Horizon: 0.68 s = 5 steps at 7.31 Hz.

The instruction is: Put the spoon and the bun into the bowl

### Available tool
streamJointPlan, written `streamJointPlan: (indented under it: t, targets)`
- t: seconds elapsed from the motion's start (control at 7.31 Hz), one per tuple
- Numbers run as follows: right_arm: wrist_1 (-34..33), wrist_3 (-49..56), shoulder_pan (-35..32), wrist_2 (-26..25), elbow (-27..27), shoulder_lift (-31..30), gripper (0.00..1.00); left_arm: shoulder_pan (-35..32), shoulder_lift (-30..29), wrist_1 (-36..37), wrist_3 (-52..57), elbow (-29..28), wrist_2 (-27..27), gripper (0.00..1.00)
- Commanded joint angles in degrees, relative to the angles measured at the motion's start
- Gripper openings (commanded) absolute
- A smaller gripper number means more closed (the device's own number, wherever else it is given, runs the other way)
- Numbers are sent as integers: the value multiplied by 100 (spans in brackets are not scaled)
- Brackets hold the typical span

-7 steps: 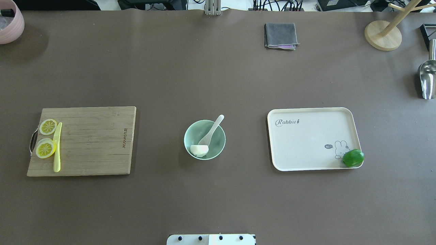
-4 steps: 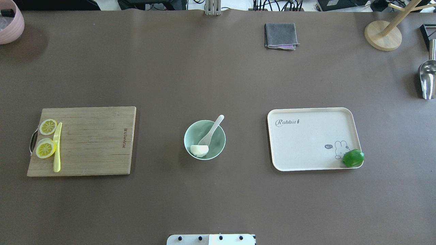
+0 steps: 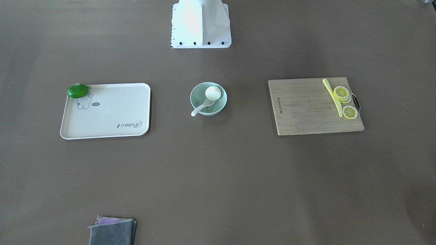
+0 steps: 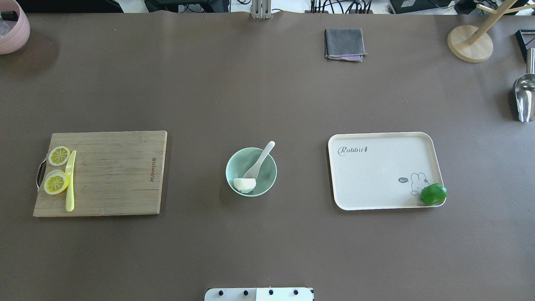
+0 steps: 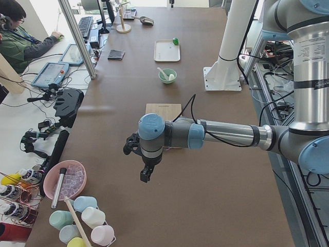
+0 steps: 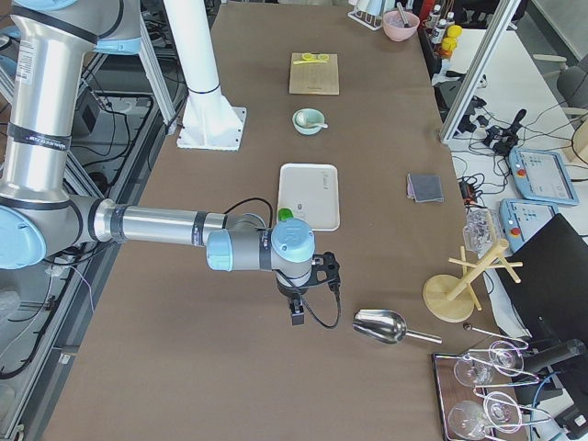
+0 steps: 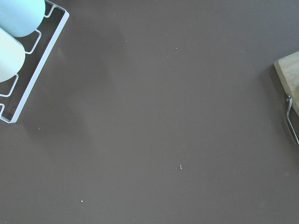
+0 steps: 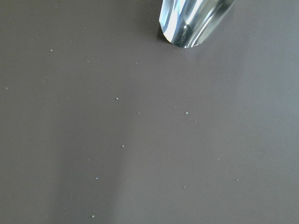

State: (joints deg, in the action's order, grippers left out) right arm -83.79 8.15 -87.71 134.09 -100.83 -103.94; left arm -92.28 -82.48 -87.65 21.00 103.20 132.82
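The pale mint-green bowl (image 4: 269, 175) stands at the table's middle. The white bun (image 4: 244, 184) lies inside it at the near side. The white spoon (image 4: 261, 159) rests in the bowl with its scoop down and its handle leaning over the far right rim. The front-facing view shows the same bowl (image 3: 196, 98), bun (image 3: 212, 92) and spoon (image 3: 201, 108). My left gripper (image 5: 145, 176) hangs over the table, left of the cutting board, and my right gripper (image 6: 298, 317) far off to the right. Both show only in the side views, so I cannot tell whether they are open or shut.
A wooden cutting board (image 4: 113, 173) with lemon slices (image 4: 56, 182) and a yellow knife (image 4: 70, 182) lies left of the bowl. A cream tray (image 4: 376, 175) with a green lime (image 4: 433, 194) lies to the right. A grey cloth (image 4: 344, 44), metal scoop (image 4: 524, 98), wooden stand (image 4: 470, 43) and pink bowl (image 4: 10, 27) sit along the edges.
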Motion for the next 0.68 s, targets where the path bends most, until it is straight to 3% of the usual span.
streamJointPlan:
  t: [0.0,0.55]
  targets:
    - [3,11,17,55,-6,5,100,-1,4,2,9,121,24,99]
    - [232,20,69,64,46,-3,100,-1,48,2,9,359,25,99]
